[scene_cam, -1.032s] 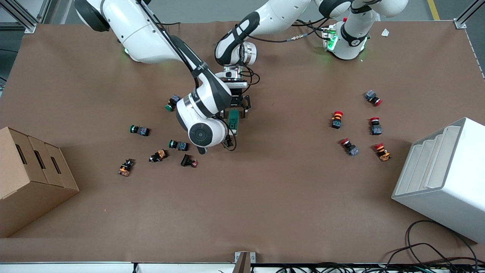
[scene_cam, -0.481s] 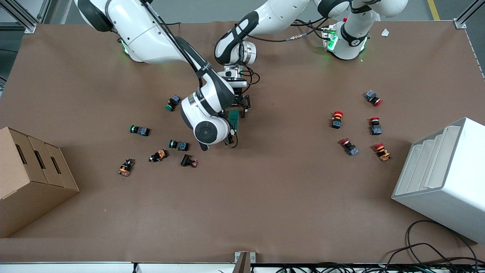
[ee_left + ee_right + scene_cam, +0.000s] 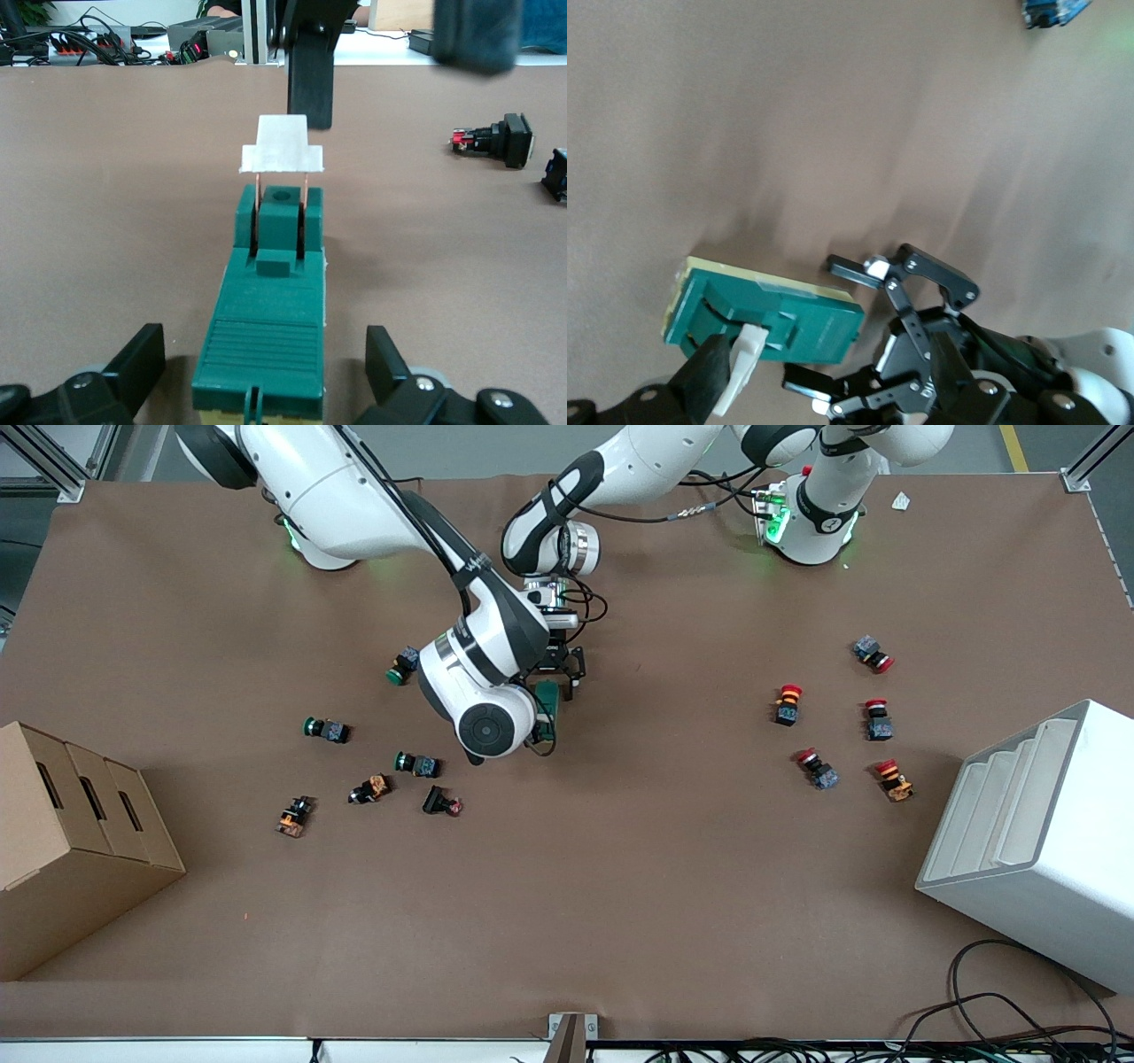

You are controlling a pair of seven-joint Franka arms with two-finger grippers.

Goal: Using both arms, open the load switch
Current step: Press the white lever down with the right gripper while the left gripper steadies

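The load switch is a dark green block lying on the brown table mid-way between the arms. Its white toggle stands raised on two thin copper pins. My left gripper is open, its fingers either side of the switch's end with a gap on each side. My right gripper is open over the other end, with one black finger against the white toggle. The right wrist view shows the switch, the toggle beside that finger, and the left gripper.
Green-capped push buttons and other small parts lie toward the right arm's end. Red-capped buttons lie toward the left arm's end. A cardboard box and a white bin stand at the table's ends.
The right arm's wrist has shifted a little away from the front camera and now covers more of the switch. The left arm has not moved.
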